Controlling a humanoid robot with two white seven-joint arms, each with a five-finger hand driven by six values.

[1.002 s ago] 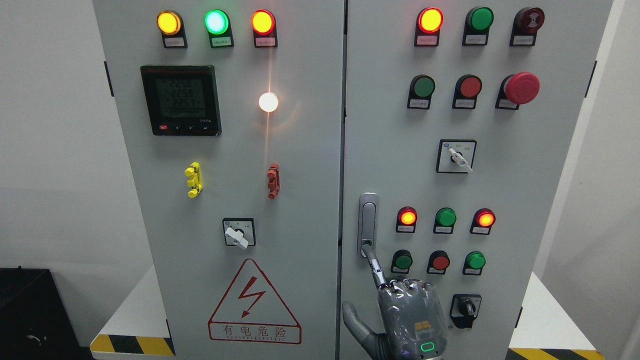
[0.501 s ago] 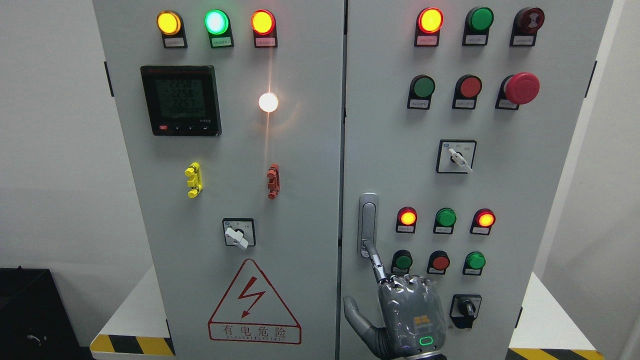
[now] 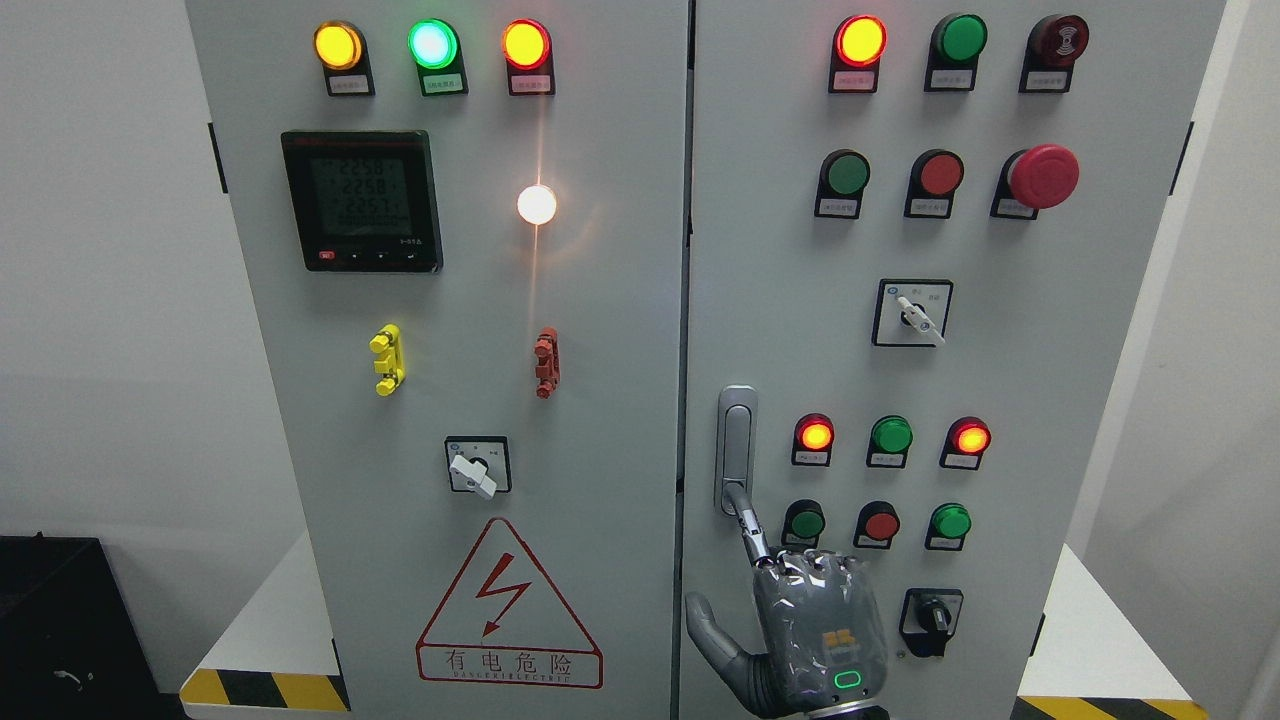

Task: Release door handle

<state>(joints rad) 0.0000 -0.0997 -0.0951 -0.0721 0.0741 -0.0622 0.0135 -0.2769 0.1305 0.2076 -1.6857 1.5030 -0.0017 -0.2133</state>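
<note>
Handle (image 3: 737, 448) is sitting upright on the cabinet's right door (image 3: 1000, 350), left of the small lamps. Below it, the right hand (image 3: 815, 640) is pointing one extended finger (image 3: 748, 520) onto the handle's lower end, other fingers curled, gripping nothing.

On my feed the left cabinet door carries a yellow lamp (image 3: 338, 45), a lit green lamp (image 3: 432, 44) and an orange-red lamp (image 3: 526, 44) in a row along the top. Below them I see a black digital meter (image 3: 362, 200) and, to its right, a glaring white lamp (image 3: 537, 204). Lower down sit a yellow clip (image 3: 387, 359), a red clip (image 3: 546, 362), a white rotary switch (image 3: 477, 465) and a red-bordered warning triangle (image 3: 509, 605). A red mushroom button (image 3: 1043, 176) stands out on the right door.
</note>
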